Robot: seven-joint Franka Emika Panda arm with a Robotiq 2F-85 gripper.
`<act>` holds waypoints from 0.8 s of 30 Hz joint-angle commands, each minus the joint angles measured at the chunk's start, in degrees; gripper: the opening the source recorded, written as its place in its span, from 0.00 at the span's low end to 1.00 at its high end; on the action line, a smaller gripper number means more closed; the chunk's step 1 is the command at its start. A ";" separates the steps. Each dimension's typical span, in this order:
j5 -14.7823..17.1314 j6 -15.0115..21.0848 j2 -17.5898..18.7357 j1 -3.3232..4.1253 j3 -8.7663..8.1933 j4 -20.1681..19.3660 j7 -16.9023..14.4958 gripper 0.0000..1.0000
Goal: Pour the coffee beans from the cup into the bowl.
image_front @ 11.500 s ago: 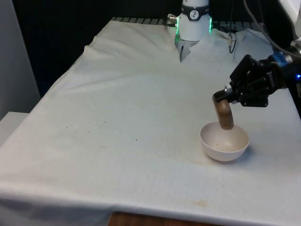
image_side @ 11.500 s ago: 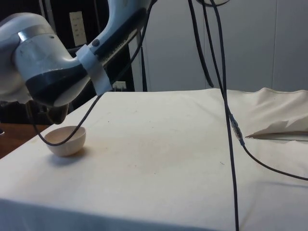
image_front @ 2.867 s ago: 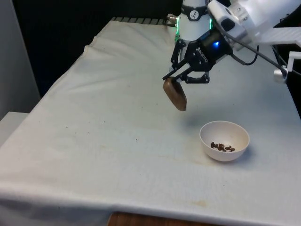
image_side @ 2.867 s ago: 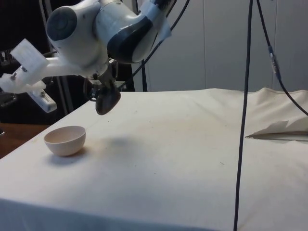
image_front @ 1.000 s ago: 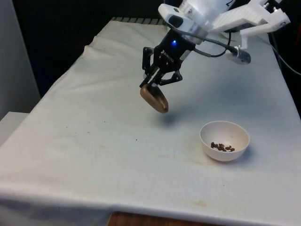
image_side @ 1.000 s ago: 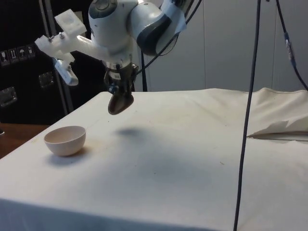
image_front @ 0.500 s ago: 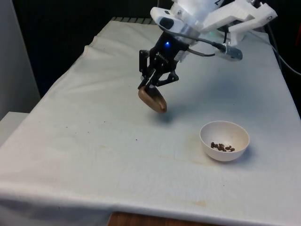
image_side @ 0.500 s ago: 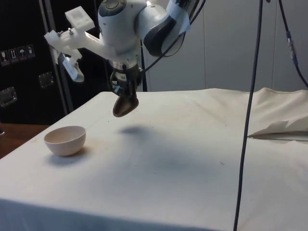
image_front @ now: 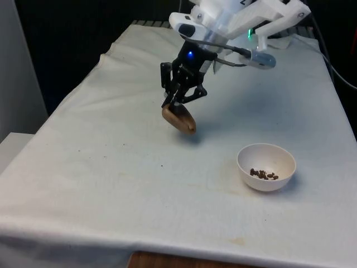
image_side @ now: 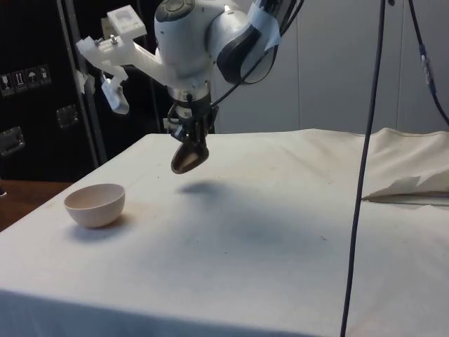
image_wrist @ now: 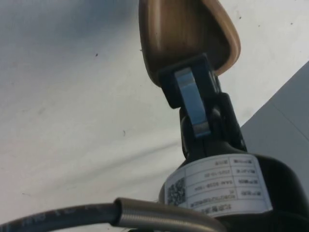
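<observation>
White cloth (image_front: 111,167) lies open toward the front view's left edge. The black gripper (image_front: 177,104) hangs mid-table, fingers clamped on the rim of a tilted brown cup (image_front: 179,119), clear above the cloth. Well apart, the white bowl (image_front: 266,167) holds coffee beans (image_front: 263,175).

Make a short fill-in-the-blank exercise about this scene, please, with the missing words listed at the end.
1. The end effector holds a brown ____ above the white cloth.
2. The coffee beans lie inside the white ____.
3. In the front view, the bowl stands to the ____ of the cup.

Missing words: cup; bowl; right
</observation>
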 commanded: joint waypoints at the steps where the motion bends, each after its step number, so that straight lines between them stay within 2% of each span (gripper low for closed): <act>1: 1.09 1.49 -0.34 -0.80 0.40 -0.97 -1.03 0.01; 8: 3.55 3.67 -0.46 -0.92 -0.74 -2.12 -2.92 0.01; 9: 2.86 2.52 -0.17 0.00 -1.38 -1.32 -2.12 0.01; 10: 4.01 3.95 -0.52 -0.86 -0.92 -2.29 -3.27 0.01; 16: 7.16 6.25 -0.46 -0.92 -2.18 -3.32 -5.84 0.01; 17: 6.13 4.93 -0.17 0.00 -2.75 -2.52 -4.76 0.01; 18: 7.68 6.53 -0.40 -0.92 -2.29 -3.44 -6.25 0.01; 24: 10.49 8.14 -0.34 -0.97 -3.21 -4.24 -8.59 0.01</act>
